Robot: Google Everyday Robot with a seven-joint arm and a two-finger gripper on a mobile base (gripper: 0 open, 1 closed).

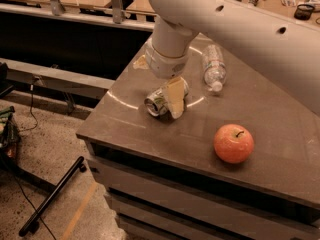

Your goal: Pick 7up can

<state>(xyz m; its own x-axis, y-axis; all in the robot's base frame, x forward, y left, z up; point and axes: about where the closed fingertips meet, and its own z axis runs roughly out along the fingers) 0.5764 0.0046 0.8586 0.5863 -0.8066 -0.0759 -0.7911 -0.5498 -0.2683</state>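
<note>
The 7up can (155, 104) lies on its side on the brown table (125, 129), near the front left corner, its silver end facing front left. My gripper (166, 103) comes down from the large white arm and is open at the can. One cream fingertip (175, 99) is in front of the can's near right side. The other finger is in view behind and left of the can. The can still rests on the table top.
A clear plastic water bottle (214, 66) lies on the table just behind and right of the can. A red apple (233, 143) sits at the front right. The table's left and front edges are close to the can. A black stand leg (52, 194) lies on the floor at the left.
</note>
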